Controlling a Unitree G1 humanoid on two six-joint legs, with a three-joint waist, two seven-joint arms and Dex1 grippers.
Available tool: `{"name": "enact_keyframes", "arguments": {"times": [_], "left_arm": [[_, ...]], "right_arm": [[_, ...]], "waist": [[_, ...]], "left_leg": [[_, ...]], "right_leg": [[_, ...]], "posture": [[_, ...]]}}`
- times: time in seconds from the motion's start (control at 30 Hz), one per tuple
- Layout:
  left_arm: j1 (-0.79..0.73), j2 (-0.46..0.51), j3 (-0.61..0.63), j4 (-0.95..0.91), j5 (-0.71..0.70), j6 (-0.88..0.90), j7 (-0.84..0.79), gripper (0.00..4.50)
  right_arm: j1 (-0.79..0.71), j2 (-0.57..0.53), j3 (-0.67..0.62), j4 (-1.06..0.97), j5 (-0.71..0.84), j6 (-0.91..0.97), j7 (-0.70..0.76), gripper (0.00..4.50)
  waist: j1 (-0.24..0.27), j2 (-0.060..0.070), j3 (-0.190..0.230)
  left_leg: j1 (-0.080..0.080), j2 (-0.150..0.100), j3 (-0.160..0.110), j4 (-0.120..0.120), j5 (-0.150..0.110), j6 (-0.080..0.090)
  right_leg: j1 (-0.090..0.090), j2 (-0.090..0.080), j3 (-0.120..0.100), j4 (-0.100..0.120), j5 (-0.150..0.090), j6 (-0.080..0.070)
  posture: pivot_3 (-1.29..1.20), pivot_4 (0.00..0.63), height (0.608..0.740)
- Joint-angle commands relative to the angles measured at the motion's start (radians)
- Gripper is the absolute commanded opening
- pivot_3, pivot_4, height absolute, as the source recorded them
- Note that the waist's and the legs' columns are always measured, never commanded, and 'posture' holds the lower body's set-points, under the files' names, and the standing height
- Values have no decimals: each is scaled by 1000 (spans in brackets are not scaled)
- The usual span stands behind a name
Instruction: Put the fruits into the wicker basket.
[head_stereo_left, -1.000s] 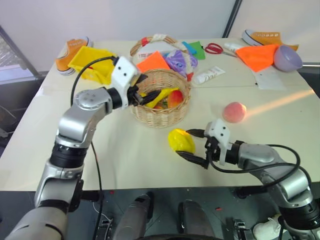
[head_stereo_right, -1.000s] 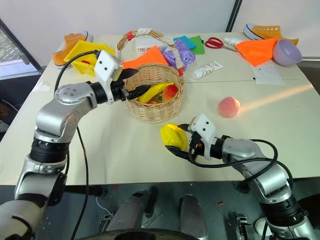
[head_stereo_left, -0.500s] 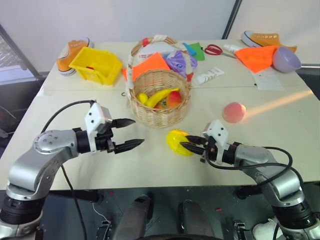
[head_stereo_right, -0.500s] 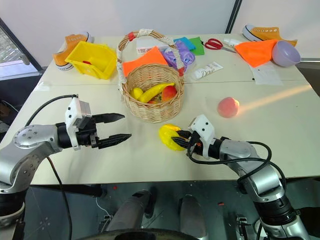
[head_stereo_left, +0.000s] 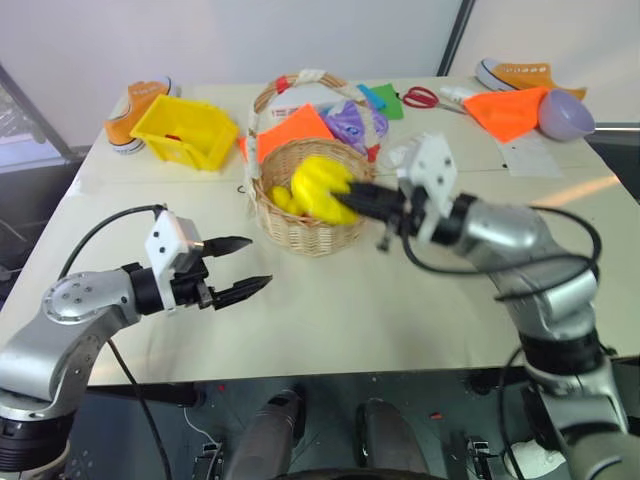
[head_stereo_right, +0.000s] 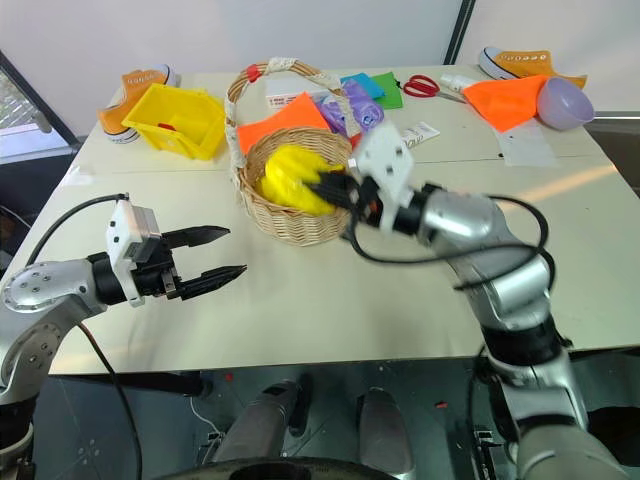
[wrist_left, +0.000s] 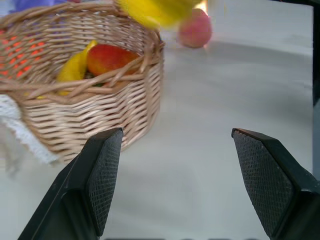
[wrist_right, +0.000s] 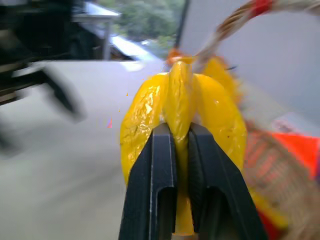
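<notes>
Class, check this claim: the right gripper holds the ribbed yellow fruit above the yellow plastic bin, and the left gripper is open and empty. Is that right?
Not quite. The right gripper holds the ribbed yellow fruit above the wicker basket, as the left eye view shows. The left gripper is indeed open and empty.

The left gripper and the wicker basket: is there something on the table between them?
No. Between the left gripper and the wicker basket there is bare table, seen in both eye views.

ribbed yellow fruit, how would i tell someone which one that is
Find the wicker basket near the middle of the table. Just above its rim, the right gripper is shut on the ribbed yellow fruit. It is glossy, with deep lengthwise ridges, and held in the air, unlike the banana lying inside.
</notes>
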Motion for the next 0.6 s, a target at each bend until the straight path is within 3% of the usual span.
{"name": "enact_keyframes", "arguments": {"times": [0.03,0.07,0.17,0.3,0.47,0.6], "left_arm": [[-32,-19,11,-36,-32,-30,17,3723],[-38,-26,5,-42,-34,-30,23,3723],[-52,-43,-27,-70,-42,-16,47,3723],[-66,-70,-71,-103,-50,-6,84,3723],[-106,-111,-171,-121,-34,-2,113,3723],[-153,-149,-255,-93,9,-16,128,3723]], "right_arm": [[-95,89,81,187,-135,-55,-93,90],[-114,110,94,232,-162,-79,-103,90],[-119,135,104,259,-191,-124,-88,1241],[-45,65,56,128,-182,-178,-27,3294],[112,-117,-164,-91,23,-113,129,3294],[254,-252,-299,-42,46,-42,157,3294]], "waist": [[1,0,0],[1,0,0],[2,0,0],[0,0,0],[19,0,0],[23,-1,0]], "left_leg": [[0,0,0,0,0,0],[0,0,0,0,0,-1],[0,0,0,-1,1,-2],[-1,-1,0,-1,2,-2],[-1,-1,0,-1,2,-2],[1,-1,0,0,2,-2]], "right_leg": [[0,0,0,0,0,0],[0,0,0,0,0,0],[-1,1,0,1,3,4],[-2,1,0,2,3,4],[0,0,0,1,3,4],[2,0,0,1,1,0]], "posture": [[0,150,740],[0,150,740],[0,150,740],[0,150,740],[0,150,740],[0,150,740]]}}
